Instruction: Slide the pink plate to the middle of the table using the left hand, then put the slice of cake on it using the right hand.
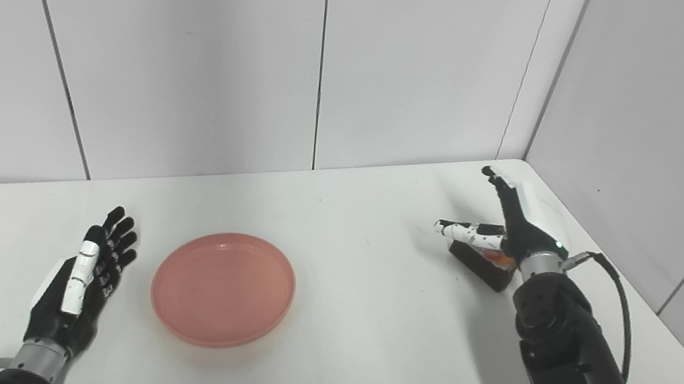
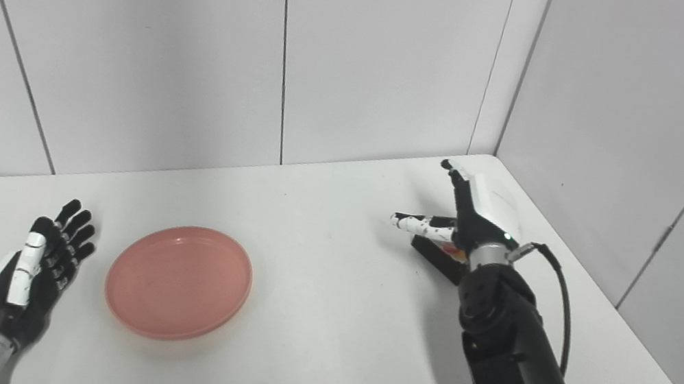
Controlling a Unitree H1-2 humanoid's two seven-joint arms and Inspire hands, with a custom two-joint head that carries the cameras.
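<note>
No text, label, brand, number or sign can be read anywhere in either view. The round pink plastic plate [image 1: 223, 288], the plain white surface [image 1: 355, 278] and the pale grey wall panels [image 1: 200, 43] all carry no legible markings, and the black-and-white robot hands show none either.

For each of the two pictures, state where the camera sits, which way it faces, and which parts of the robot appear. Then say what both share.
Left eye view: on the head, looking down over the white table; left hand and right hand show.
Right eye view: beside it, same direction; everything sits further left.
Shared: pink plate, slice of cake under the right hand, corner walls.
</note>
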